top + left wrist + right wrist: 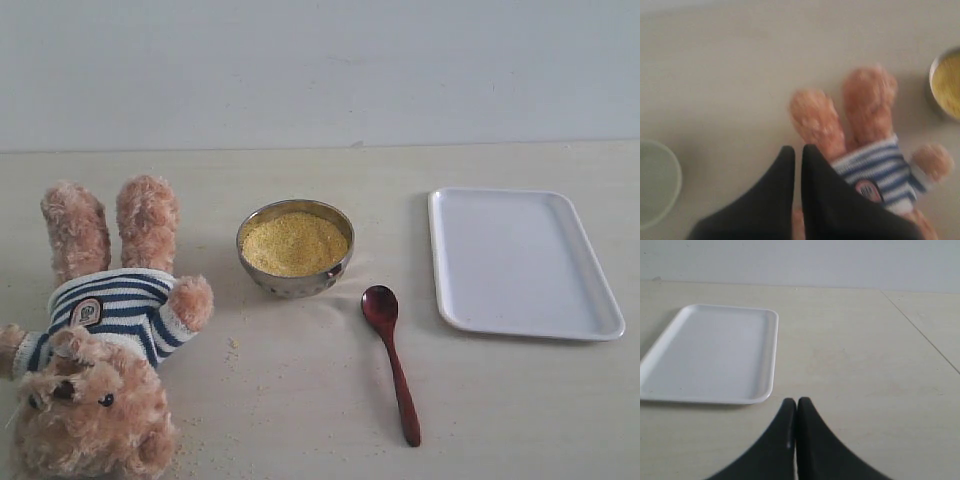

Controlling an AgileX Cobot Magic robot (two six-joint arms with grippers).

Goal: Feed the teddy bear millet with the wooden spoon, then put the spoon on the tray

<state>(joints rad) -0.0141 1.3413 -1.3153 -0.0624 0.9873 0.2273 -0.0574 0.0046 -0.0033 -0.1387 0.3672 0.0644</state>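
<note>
The teddy bear (105, 340) lies on its back at the left, head toward the near edge, legs pointing away; it also shows in the left wrist view (865, 130). A metal bowl (296, 280) heaped with yellow millet (294, 243) stands mid-table. The wooden spoon (392, 358) lies flat on the table between bowl and tray, oval bowl end toward the far side. The white tray (520, 262) rests empty at the right. My left gripper (797, 148) hangs shut and empty above the bear's side. My right gripper (797, 401) is shut and empty, hovering beside the tray (710, 352).
Loose millet grains (232, 345) are scattered on the table between the bear and the bowl. A pale green round dish (655, 182) shows at the edge of the left wrist view. A seam (920, 330) runs across the tabletop beyond the right gripper.
</note>
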